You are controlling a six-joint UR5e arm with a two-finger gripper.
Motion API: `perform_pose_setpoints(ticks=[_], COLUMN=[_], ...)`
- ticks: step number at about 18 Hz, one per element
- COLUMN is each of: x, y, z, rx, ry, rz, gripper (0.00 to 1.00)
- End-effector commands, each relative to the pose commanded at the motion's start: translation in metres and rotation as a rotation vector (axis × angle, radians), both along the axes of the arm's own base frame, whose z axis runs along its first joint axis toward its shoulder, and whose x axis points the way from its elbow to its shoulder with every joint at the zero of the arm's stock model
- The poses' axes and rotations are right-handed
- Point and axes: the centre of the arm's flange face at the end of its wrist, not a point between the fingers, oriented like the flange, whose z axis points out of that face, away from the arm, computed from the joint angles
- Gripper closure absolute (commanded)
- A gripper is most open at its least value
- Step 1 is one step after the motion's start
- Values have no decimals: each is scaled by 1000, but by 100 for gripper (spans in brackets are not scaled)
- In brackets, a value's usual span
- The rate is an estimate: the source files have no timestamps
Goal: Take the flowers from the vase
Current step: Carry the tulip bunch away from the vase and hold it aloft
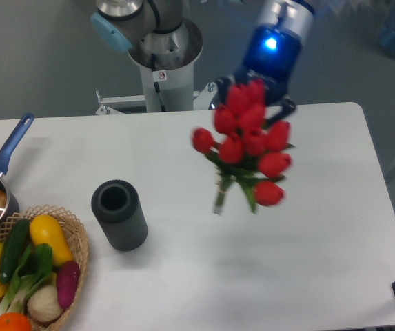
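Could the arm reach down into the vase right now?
Probably not yet: the end effector appears to be carrying the tulips, well right of the vase. Its mouth is open and unobstructed, though.

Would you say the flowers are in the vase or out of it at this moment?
Out. The flowers hang above the table at the gripper, well right of the vase, whose round mouth shows dark and empty.

- The bunch of red tulip flowers with green stems (249,148) hangs in the air above the white table (307,276), slightly blurred.
- The gripper (252,103) is mostly hidden behind the buds.
- The dark grey ribbed cylindrical vase (120,215) stands well apart, near the wicker basket of vegetables (80,238).
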Motion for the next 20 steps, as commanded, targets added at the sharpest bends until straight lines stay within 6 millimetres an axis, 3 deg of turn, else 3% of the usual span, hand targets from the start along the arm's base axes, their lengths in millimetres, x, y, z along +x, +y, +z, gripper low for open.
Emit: perform_pose_setpoints(ticks=[4,6,12,15,20], x=[-15,-24,-25,-21,-11], y=[-14,-18,-15,22,66], z=[-9,-17,-21,-19,-24], rx=[-28,-130,-331,-479,-765], ry=[16,37,73,136,271], rz=[23,68,138,107,9], gripper=[100,100,97,96,97])
